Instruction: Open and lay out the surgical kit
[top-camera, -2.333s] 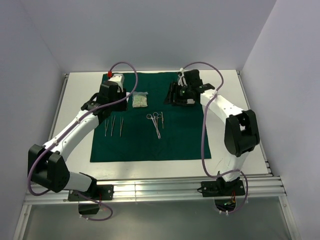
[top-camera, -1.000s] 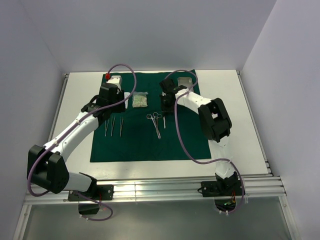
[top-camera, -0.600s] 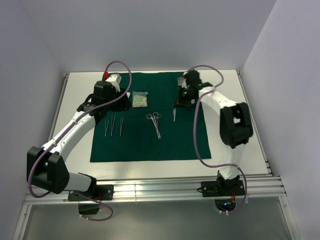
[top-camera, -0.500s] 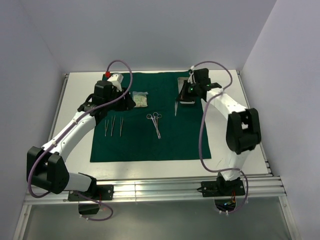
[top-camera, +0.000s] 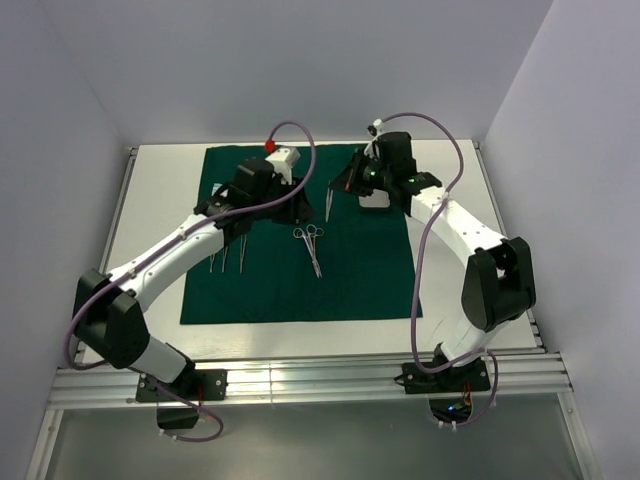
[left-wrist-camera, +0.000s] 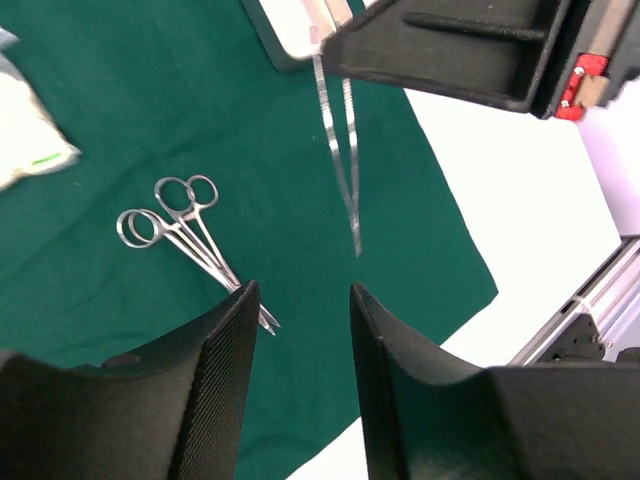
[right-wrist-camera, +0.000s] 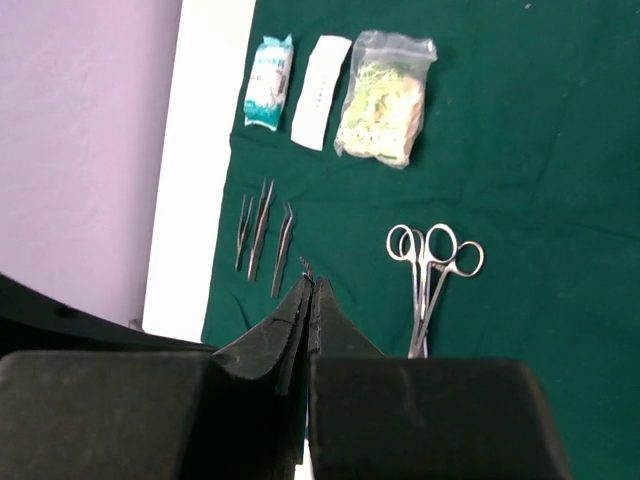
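Note:
The dark green cloth (top-camera: 350, 270) lies spread flat on the table. My right gripper (top-camera: 341, 185) is shut on slim steel tweezers (top-camera: 328, 204), which hang above the cloth left of the steel tray (top-camera: 378, 200). In the right wrist view only their tip (right-wrist-camera: 305, 266) shows past the shut fingers (right-wrist-camera: 325, 310). My left gripper (left-wrist-camera: 300, 300) hovers open and empty over the cloth, close to those tweezers (left-wrist-camera: 342, 160). Two clamps (top-camera: 312, 242) lie mid-cloth. Three packets (right-wrist-camera: 385, 95) lie in a row at the cloth's far edge, with more tweezers (right-wrist-camera: 262, 235) below them.
The cloth covers the middle of the white table (top-camera: 470, 230). Grey walls close in on three sides. A metal rail (top-camera: 320, 375) runs along the near edge by the arm bases. The left arm's forearm (top-camera: 190, 245) reaches over the cloth's left part.
The left arm has swung right, toward the middle of the cloth. The right gripper has carried the tweezers left, away from the tray, toward the left gripper.

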